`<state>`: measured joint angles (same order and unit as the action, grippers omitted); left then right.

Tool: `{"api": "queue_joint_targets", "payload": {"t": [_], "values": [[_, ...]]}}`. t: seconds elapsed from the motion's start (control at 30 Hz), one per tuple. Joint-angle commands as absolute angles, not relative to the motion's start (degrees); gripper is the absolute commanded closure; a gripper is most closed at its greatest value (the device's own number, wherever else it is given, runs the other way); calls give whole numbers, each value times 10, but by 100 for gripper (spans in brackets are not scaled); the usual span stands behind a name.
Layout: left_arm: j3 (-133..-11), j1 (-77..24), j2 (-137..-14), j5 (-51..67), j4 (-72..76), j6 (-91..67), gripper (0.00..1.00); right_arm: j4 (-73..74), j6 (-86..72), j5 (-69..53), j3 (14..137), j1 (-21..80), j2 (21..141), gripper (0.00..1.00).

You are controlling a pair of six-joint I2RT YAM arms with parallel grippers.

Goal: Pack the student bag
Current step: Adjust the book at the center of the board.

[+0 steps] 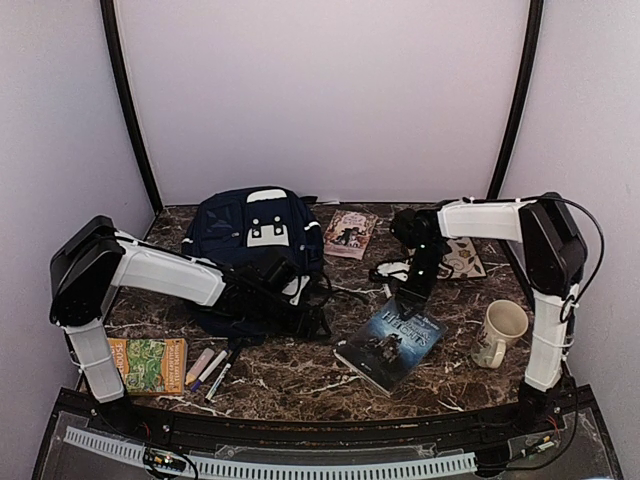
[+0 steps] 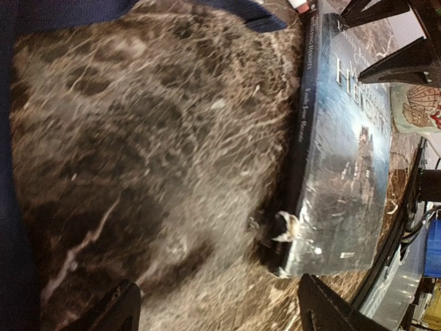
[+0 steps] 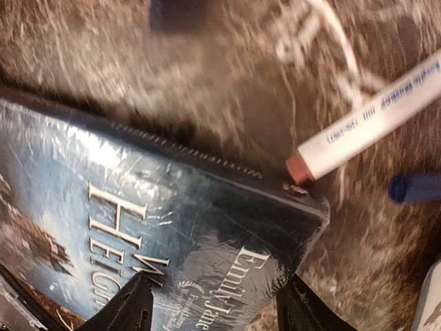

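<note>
The student bag (image 1: 255, 235) sits left of centre on the table (image 1: 300, 375), left gripper (image 2: 220, 310) apart and empty beside it, while the right gripper (image 3: 215, 310), apart, is down on the top end of the book (image 3: 138, 227), moving it on the table.

Top camera sits high at the near side, tilted down and facing the back wall (image 1: 320, 100), far enough off to take in the whole table (image 1: 300, 380). Left wrist view hangs low and close, rolled sideways, looking past the left gripper (image 2: 219, 286) across bare marble to the blue book (image 2: 344, 158), with the student bag (image 2: 8, 207) along its edge. Right wrist view is nearer still, right over that book's corner, the right gripper (image 3: 215, 279) at the bottom of frame. All three views share the book; top and left wrist share the bag.
</note>
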<state>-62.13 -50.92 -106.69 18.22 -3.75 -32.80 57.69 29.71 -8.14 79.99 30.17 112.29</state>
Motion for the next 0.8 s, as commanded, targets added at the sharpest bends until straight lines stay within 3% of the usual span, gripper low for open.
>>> {"api": "queue_joint_targets", "payload": {"t": [0.0,0.27,0.77], "values": [[-566,-511,-990,143,-39,-353,18,546,288,-98,868,347,1178,39],[-543,-511,-967,149,-43,-361,19,558,257,-148,971,368,1193,38],[-608,-511,-1051,235,7,-358,18,580,268,-53,731,298,958,34]]}}
